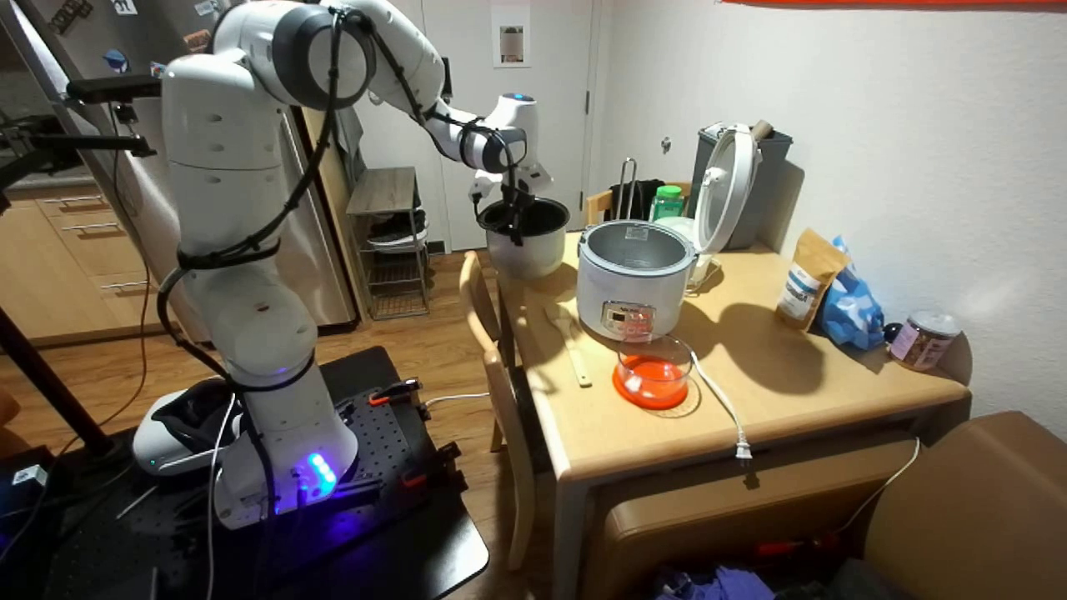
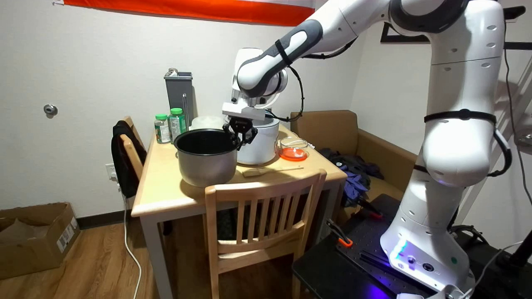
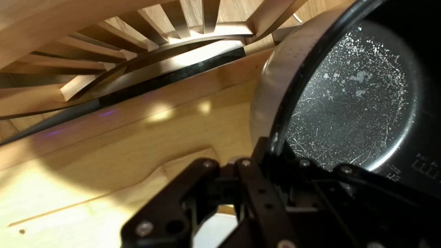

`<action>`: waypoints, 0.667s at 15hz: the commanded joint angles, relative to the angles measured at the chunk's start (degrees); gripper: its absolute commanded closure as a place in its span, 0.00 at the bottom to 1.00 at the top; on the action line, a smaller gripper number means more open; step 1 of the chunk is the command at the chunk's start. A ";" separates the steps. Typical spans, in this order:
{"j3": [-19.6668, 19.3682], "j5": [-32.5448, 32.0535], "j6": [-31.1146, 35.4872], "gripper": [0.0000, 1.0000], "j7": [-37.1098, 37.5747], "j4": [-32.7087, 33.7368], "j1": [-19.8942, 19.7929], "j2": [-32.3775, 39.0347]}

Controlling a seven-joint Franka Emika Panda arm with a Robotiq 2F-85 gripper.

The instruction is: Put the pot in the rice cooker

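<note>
The pot [image 1: 527, 255] is silver outside and dark inside, with a black rim. It also shows in an exterior view [image 2: 208, 168] and, with its scratched inside bottom, in the wrist view [image 3: 348, 100]. My gripper [image 3: 274, 148] is shut on the pot's rim, one finger inside and one outside. It also shows in both exterior views [image 1: 517, 229] [image 2: 241, 139]. The pot is about upright at the table's edge by the chair and seems slightly above the tabletop. The white rice cooker [image 1: 627, 298] stands beside it, lid [image 1: 727, 187] raised, inside bare. It is partly behind my gripper in an exterior view [image 2: 257, 145].
A wooden paddle [image 1: 572, 346] and a glass bowl with an orange base [image 1: 654, 379] lie near the cooker on the table [image 1: 800, 408]. Green-capped bottles [image 2: 177, 122] and a grey bin [image 2: 179, 89] stand behind. A wooden chair [image 2: 266, 187] stands against the table.
</note>
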 commanded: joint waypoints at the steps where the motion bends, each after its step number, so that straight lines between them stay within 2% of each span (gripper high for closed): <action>1: 0.93 -0.03 -5.92 0.98 -1.93 0.44 -0.57 -5.67; 7: 1.35 -1.13 -16.61 0.98 -7.82 4.47 -1.51 -10.52; 10: 1.15 -2.38 -19.47 0.98 -10.16 7.67 -2.36 -11.56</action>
